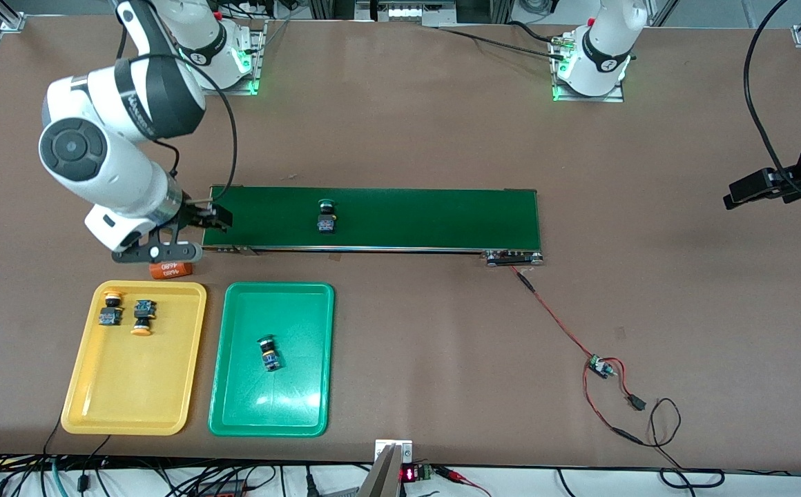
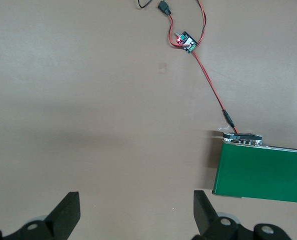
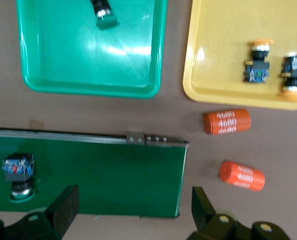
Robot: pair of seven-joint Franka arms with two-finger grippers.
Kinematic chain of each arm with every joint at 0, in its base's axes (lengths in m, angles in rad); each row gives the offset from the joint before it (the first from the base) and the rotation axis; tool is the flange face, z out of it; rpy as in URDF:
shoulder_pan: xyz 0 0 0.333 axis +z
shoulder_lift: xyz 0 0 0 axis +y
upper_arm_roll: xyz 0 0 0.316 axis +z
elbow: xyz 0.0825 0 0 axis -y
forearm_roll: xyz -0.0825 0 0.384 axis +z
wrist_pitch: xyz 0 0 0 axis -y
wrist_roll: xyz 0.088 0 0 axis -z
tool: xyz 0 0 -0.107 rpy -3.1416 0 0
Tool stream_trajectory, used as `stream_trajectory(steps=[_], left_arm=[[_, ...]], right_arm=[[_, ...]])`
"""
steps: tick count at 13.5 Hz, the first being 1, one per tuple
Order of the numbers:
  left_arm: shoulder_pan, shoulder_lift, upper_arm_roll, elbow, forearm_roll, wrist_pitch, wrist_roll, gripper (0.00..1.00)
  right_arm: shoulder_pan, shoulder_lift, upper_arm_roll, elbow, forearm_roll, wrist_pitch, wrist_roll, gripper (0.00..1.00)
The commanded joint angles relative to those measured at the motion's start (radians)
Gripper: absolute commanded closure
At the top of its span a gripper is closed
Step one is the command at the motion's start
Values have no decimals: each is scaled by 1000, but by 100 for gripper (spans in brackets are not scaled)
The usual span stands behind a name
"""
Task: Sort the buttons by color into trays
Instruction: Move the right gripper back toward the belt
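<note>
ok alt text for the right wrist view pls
The right end effector, fingers open, hangs over a dark-green conveyor belt carrying one green-capped push button. Two orange cylinders lie beside the belt's end, near a yellow plastic tray holding two yellow-capped buttons.

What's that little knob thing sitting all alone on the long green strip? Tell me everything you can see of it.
It is a small push-button switch, the green button: a round green cap on a dark, boxy black-blue body with small blue and red details. It looks like plastic. It lies tipped on its side on the conveyor belt, cap pointing toward the robots' bases, in the half of the belt toward the right arm's end of the table. Only the belt touches it; the open right gripper hangs above the belt's end, apart from it.
</note>
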Motion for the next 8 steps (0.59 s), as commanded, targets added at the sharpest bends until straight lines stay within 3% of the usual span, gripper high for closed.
stream_trajectory(steps=[1, 5, 8], left_arm=[[-5, -37, 6, -35, 19, 22, 17, 0], [-1, -38, 9, -30, 18, 20, 17, 0], [8, -38, 18, -24, 7, 37, 17, 0]], right_arm=[[-22, -110, 27, -163, 19, 94, 21, 0], [-73, -238, 61, -421, 46, 379, 21, 0], [-90, -283, 93, -486, 102, 429, 82, 0]])
